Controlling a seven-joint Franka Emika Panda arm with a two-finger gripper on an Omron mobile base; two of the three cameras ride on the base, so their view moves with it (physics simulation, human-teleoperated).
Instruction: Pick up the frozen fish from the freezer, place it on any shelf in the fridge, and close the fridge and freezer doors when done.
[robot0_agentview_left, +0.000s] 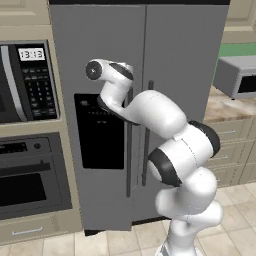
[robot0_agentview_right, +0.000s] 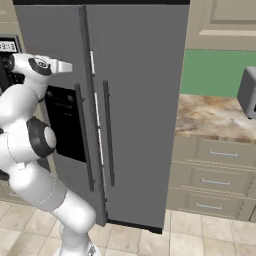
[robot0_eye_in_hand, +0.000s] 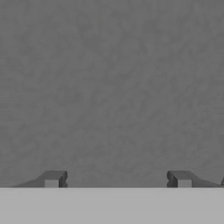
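Facing a flat grey surface close up in the hand view, the pincer (robot0_eye_in_hand: 117, 179) is released, fingertips (robot0_eye_in_hand: 52, 179) spread wide with nothing between them. Left of the arm in the left base view sit a microwave (robot0_agentview_left: 27, 82) and oven (robot0_agentview_left: 32, 175). Narrower freezer door (robot0_agentview_left: 97, 115) with its black dispenser panel (robot0_agentview_left: 100, 132) stands just ahead of the hand, slightly open. Right of that, the wider fridge door (robot0_agentview_left: 182, 75) is shut. Further right, counter (robot0_agentview_right: 215, 117) with drawers (robot0_agentview_right: 215, 182).

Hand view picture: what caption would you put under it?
Open gripper, nothing between its fingertips, facing a plain grey door close up.
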